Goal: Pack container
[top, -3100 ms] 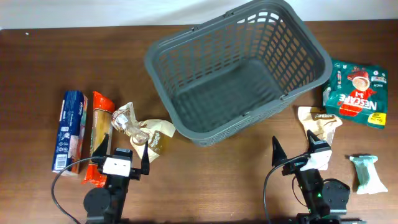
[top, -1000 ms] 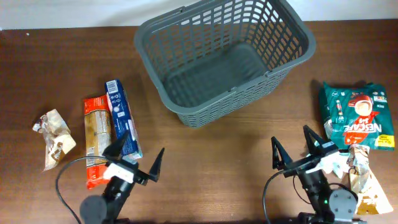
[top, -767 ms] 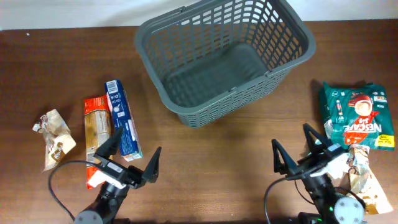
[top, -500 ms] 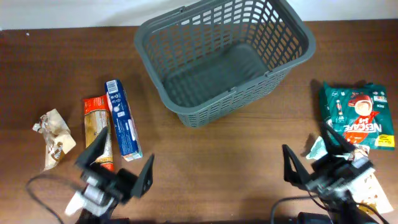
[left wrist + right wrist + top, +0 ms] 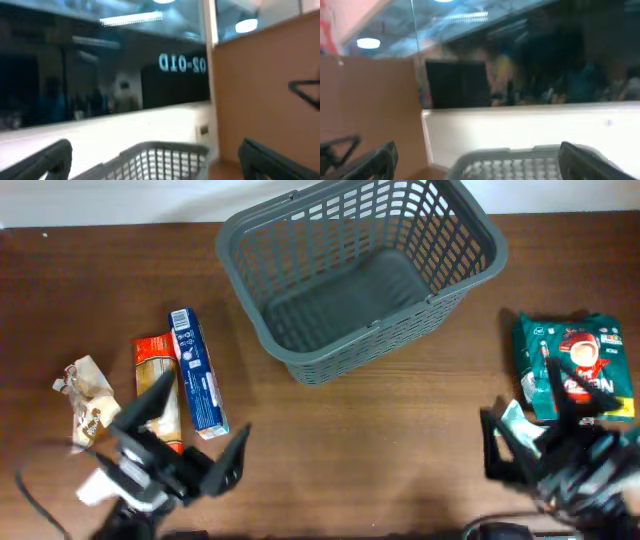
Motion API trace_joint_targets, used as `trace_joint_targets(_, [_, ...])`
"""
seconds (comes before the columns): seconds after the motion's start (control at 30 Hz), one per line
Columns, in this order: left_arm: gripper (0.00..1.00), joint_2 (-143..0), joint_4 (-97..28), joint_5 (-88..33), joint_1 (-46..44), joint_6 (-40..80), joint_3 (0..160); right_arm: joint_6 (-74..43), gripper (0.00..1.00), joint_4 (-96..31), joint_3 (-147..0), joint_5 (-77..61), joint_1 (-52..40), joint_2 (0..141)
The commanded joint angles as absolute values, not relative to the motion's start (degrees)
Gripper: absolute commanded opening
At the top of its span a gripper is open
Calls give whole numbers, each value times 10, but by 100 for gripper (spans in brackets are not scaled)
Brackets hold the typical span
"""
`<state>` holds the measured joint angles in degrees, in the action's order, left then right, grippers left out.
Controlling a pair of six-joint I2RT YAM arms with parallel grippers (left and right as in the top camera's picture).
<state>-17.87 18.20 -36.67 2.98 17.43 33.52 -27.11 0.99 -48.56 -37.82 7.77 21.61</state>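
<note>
Table (image 5: 400,430): dark wood, everything sits on it.

Container (image 5: 400,340): big grey lattice basket at the far centre, skewed to the table edge, and empty. Both wrist views catch only its rim low in frame (left (image 5: 160,160), right (image 5: 520,162)). They look out into the room and are motion-blurred.

Handling, my read: light, fairly stiff plastic. The slotted walls probably flex under a pinch, and the basket likely skids on the wood if bumped. The thick rim is the place to grip, mid-side rather than at a corner. For packing, best to leave it alone and drop items in over the near wall.

Green coffee bag (image 5: 575,370): at right, well apart from the basket, soft pouch.

Blue box (image 5: 195,370) and orange packet (image 5: 155,380): side by side at left.

Crinkled beige packet (image 5: 88,405): further left.

Pale wrapper (image 5: 512,418): partly under the right arm, can't tell what it is.

Left gripper (image 5: 190,430): fingers spread wide, nothing between them, over the near end of the box and orange packet.

Right gripper (image 5: 525,425): spread wide too, empty, near the coffee bag's lower corner.
</note>
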Motion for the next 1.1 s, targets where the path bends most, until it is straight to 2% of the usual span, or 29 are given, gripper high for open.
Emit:
trace_joint_targets(0.0, [99, -304, 85, -427, 32, 120, 542, -288, 99, -36, -636, -469, 75, 336])
trace_joint_targets(0.13, [99, -455, -99, -462, 32, 79, 773, -255, 99, -198, -839, -554, 76, 478])
trace_joint_targets(0.27, [99, -586, -301, -485, 32, 51, 964, -114, 99, -484, -1025, -559, 76, 604])
trace_joint_targets(0.33, [99, -638, -413, -484, 32, 17, 1035, -37, 99, -639, -1107, -495, 76, 662])
trace_joint_targets(0.37, [99, -678, -521, -482, 32, -27, 1085, 8, 99, -760, -1170, -394, 76, 709])
trace_joint_targets(0.47, [99, -720, -662, -478, 32, -103, 1118, 30, 99, -887, -1237, -253, 76, 764])
trace_joint_targets(0.57, [99, -744, -762, -433, 32, -134, 1118, 30, 99, -947, -1260, -166, 76, 792])
trace_joint_targets(0.63, [99, -754, -784, -436, 32, -133, 1118, 30, 99, -959, -1260, -144, 76, 795])
trace_joint_targets(0.97, [99, -771, -838, -469, 31, -133, 1117, 30, 100, -960, -1259, -176, 75, 801])
trace_joint_targets(1.07, [98, -771, -842, -510, 31, -129, 1117, 14, 86, -940, -1259, -176, 75, 811])
